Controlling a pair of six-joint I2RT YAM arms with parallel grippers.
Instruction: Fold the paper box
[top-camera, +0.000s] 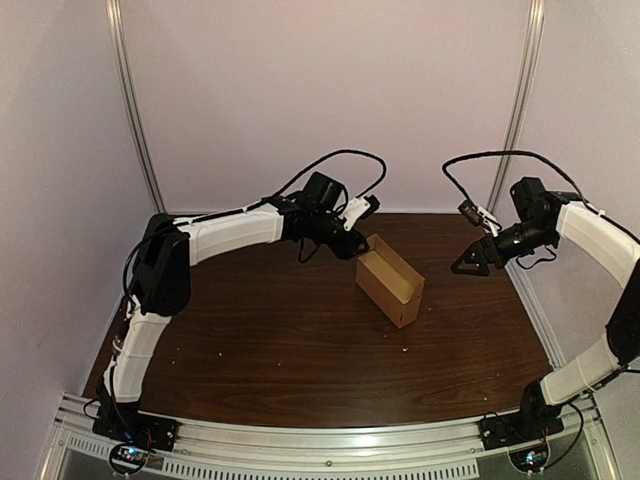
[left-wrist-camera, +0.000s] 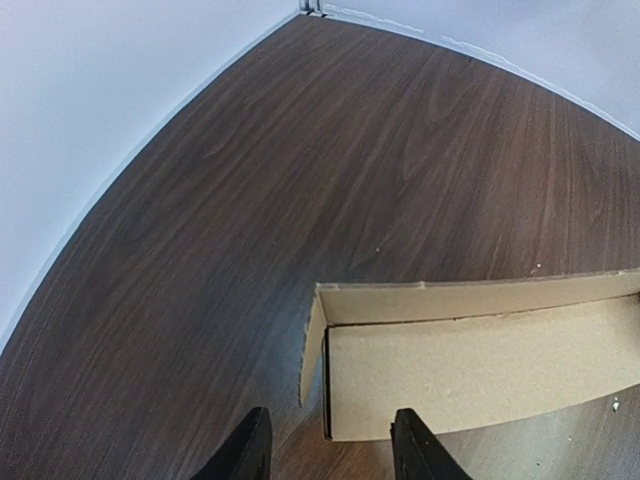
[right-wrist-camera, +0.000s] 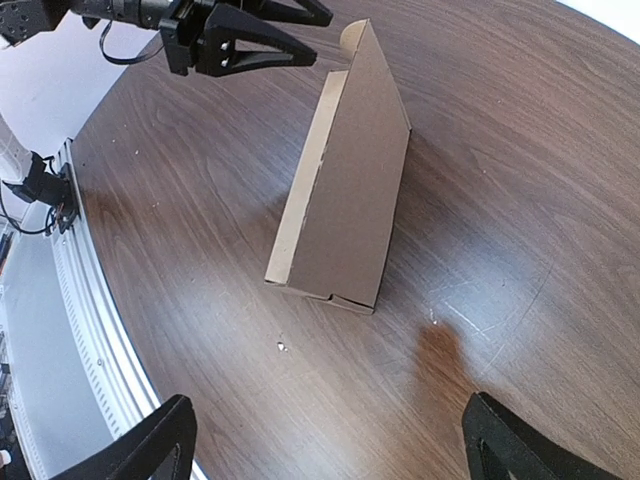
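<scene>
A brown paper box (top-camera: 389, 281) stands upright and open-topped in the middle of the dark table. My left gripper (top-camera: 362, 232) hovers just above its far left end, open, nothing between its fingers. In the left wrist view the box (left-wrist-camera: 480, 365) shows its pale inside and a short end flap standing out at the left; the left gripper (left-wrist-camera: 330, 452) straddles the near corner without touching. My right gripper (top-camera: 472, 262) hangs open to the right of the box, well apart. From the right wrist the box (right-wrist-camera: 345, 190) looks like a tall narrow wedge, far beyond my right gripper (right-wrist-camera: 330, 445).
The wooden table (top-camera: 250, 340) has a metal rail along its near edge (top-camera: 330, 440). Pale walls close in behind and at both sides. A small white crumb (right-wrist-camera: 282, 346) lies on the wood near the box's end. Cables loop above both wrists.
</scene>
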